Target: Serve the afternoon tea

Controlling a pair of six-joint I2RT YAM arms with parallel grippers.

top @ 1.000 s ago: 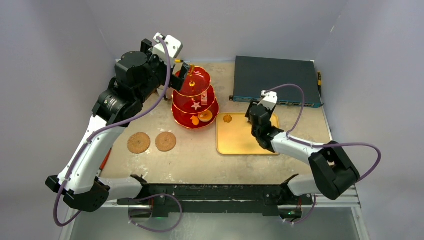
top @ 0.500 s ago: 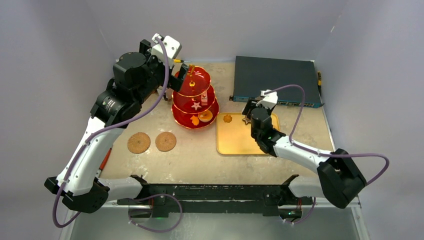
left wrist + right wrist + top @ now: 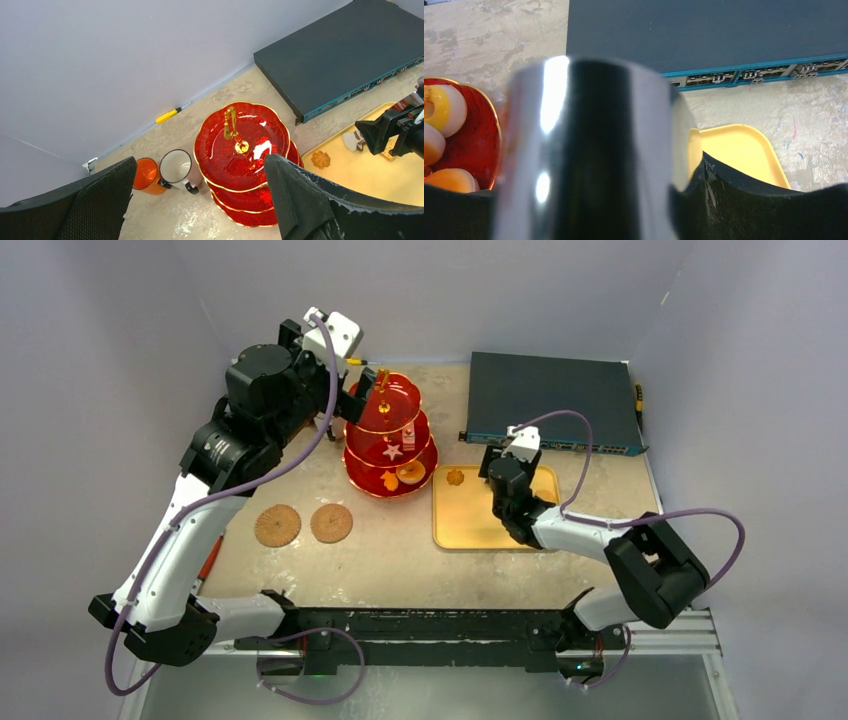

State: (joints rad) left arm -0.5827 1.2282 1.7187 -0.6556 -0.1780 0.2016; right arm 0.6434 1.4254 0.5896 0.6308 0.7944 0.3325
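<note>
The red three-tier stand [image 3: 390, 435] with a gold handle [image 3: 231, 125] stands at the back left, with small pastries [image 3: 410, 473] on its lower tiers. My left gripper [image 3: 200, 210] is open and empty above the stand's left side. An orange mug [image 3: 147, 175] and a white mug [image 3: 177, 170] stand side by side left of the stand, hidden in the top view. My right gripper [image 3: 495, 476] is part open around a shiny metal cylinder, held over the yellow tray's far edge. An orange flower cookie [image 3: 455, 477] lies on the tray.
The flat yellow tray [image 3: 480, 525] lies right of the stand. The dark electronics box [image 3: 550, 400] sits at the back right. Two round brown discs [image 3: 277, 525] lie on the table at the left. A yellow screwdriver [image 3: 170, 115] lies by the back wall.
My right gripper has moved a little left along the tray's far edge, toward the stand, with the metal cylinder in it. The left arm has barely moved.
</note>
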